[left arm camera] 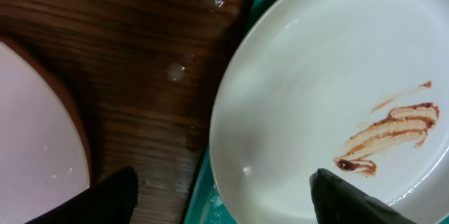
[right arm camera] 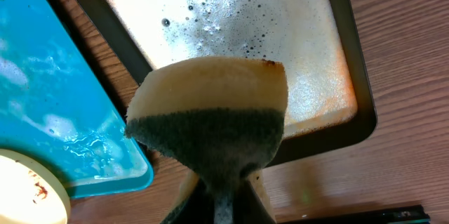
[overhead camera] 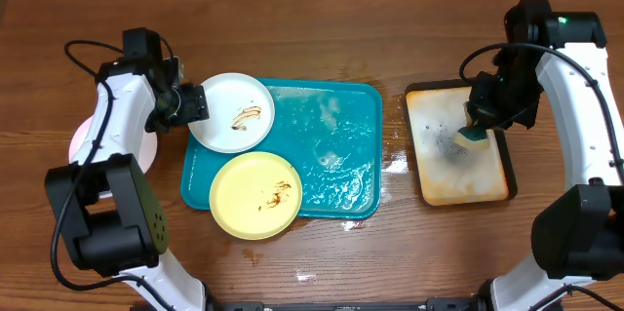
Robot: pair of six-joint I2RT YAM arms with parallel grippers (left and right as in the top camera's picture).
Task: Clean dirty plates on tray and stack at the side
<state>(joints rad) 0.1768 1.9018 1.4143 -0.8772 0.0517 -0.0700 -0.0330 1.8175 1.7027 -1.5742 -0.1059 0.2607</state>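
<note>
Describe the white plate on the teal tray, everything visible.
The white plate is round, shallow, smooth and glossy, with a brown smear just off its middle. It lies flat on the tray, at the corner nearest the left arm, its edge overhanging the tray's rim. The left gripper straddles that edge, jaws open; contact cannot be told. The yellow plate lies close beside it.

I see table (overhead camera: pixel 390 243): wood, clear grain, semi-gloss finish, few water drops. Teal tray (overhead camera: pixel 341 116): smooth plastic, glossy, wet film w/ suds. White plate (left arm camera: pixel 302 62): smooth, glossy, brown smear; ceramic or plastic, can't tell. Yellow plate (overhead camera: pixel 244 194): smooth, duller sheen, smeared too. Small tray (overhead camera: pixel 483 174): black matt rim, beige inside stained, foamy. Sponge (right arm camera: pixel 210 97): soft yellow foam below, rough dk-green scour layer on top.
</note>
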